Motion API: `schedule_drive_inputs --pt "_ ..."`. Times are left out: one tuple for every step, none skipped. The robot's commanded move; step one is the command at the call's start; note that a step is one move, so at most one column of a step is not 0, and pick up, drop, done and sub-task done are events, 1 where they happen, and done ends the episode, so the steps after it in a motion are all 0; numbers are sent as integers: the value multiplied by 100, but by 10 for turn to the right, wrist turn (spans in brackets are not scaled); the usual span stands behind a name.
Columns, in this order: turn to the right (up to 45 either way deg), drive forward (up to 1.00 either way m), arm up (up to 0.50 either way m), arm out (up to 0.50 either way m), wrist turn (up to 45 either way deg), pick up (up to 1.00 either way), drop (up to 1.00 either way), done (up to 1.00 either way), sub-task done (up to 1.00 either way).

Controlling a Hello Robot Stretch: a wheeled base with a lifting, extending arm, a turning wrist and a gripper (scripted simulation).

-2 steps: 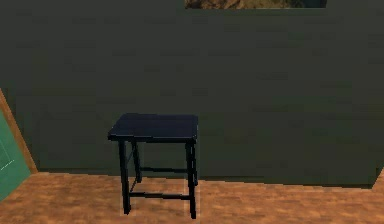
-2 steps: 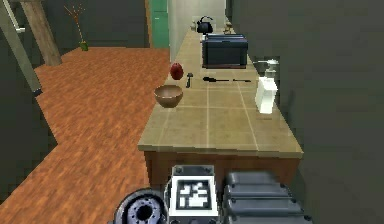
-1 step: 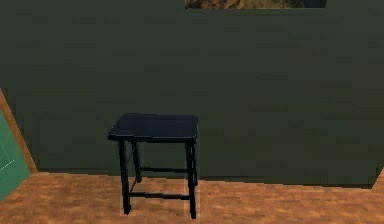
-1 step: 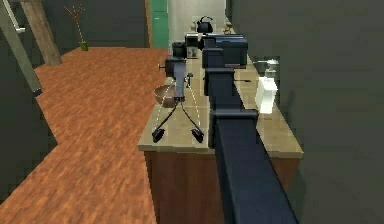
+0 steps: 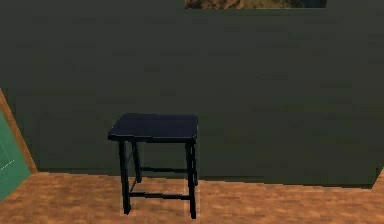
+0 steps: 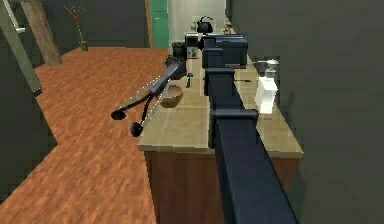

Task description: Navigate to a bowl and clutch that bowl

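Observation:
A small brown bowl (image 6: 173, 96) sits on the light wooden countertop (image 6: 185, 130) in the arm side view, near its left edge. The dark arm bar (image 6: 240, 150) rises from the bottom edge over the counter. My gripper (image 6: 126, 120) reaches down and left past the bowl, its thin fingers (image 6: 118, 115) ending near the counter's edge above the orange wood floor. The gripper's dark body crosses right by the bowl, but it holds nothing.
Dark appliances (image 6: 222, 48) and a kettle (image 6: 205, 22) crowd the counter's far end. A bare-branched plant (image 6: 78, 28) stands in the far corner. In the forward view a small black table (image 5: 155, 128) stands against a dark green wall, with a teal door (image 5: 10, 155) at the left.

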Motion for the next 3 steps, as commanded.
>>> schedule_drive_inputs --pt "0 0 0 0 450 0 0 0 0" --pt "0 0 0 0 450 0 0 0 0" --pt "0 0 0 0 270 0 0 0 0"
